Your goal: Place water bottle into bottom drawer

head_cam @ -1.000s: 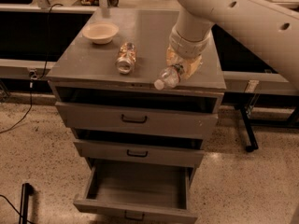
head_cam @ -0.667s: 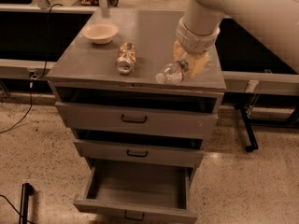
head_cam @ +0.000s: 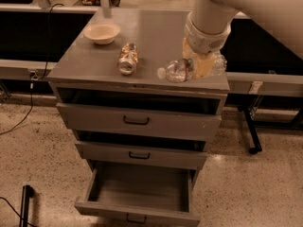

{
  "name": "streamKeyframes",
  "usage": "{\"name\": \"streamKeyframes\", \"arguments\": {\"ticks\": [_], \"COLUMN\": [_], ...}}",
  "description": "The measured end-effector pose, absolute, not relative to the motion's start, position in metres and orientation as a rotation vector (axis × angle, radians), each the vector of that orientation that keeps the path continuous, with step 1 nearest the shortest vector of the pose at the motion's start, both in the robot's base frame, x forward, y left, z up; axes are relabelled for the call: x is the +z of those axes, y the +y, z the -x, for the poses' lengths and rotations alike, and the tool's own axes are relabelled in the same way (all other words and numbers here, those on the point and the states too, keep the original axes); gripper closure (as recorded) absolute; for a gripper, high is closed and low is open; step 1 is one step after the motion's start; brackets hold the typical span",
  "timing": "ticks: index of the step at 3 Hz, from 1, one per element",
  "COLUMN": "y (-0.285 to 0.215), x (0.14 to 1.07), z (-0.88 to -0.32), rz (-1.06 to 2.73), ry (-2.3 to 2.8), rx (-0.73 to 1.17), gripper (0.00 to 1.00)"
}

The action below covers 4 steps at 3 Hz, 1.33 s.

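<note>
Clear water bottle (head_cam: 176, 71) is held sideways above the front right edge of the counter (head_cam: 156, 37), clamped in the jaws of the gripper (head_cam: 202, 66); grasp looks made, so next comes carrying it down into the open bottom drawer (head_cam: 142, 188).

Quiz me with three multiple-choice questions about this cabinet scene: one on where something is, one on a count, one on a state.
1. Where is the gripper?
A. at the water bottle above the cabinet top
B. inside the bottom drawer
C. hanging low over the floor

2. How many drawers does the cabinet have?
A. two
B. three
C. four

3. The bottom drawer is:
A. pushed shut
B. pulled out and empty
C. pulled out with a bottle inside

Answers: 1 A, the gripper is at the bottle near the top's front right edge. 2 B, three grey fronts are stacked one below another. 3 B, its bare floor shows.
</note>
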State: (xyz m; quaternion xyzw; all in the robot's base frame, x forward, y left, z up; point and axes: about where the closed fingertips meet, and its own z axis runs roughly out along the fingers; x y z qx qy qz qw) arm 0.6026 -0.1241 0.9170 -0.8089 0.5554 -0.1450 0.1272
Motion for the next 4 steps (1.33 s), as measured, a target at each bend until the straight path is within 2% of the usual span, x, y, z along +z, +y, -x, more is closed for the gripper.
{"name": "streamKeyframes", "arguments": {"ticks": [1,2,3,4], "y": [-0.136,-0.151,-0.154,-0.156], "x": [0.905,0.877,0.846,0.839], "z": [-0.6,-0.563,-0.515,-0.509], "rz": [2.322,2.266,2.193,2.097], "ry": [1.711,1.93,2.153,2.258], "rx": [-0.441,-0.445,-0.369,-0.359], "gripper": [1.0,1.0,1.0,1.0]}}
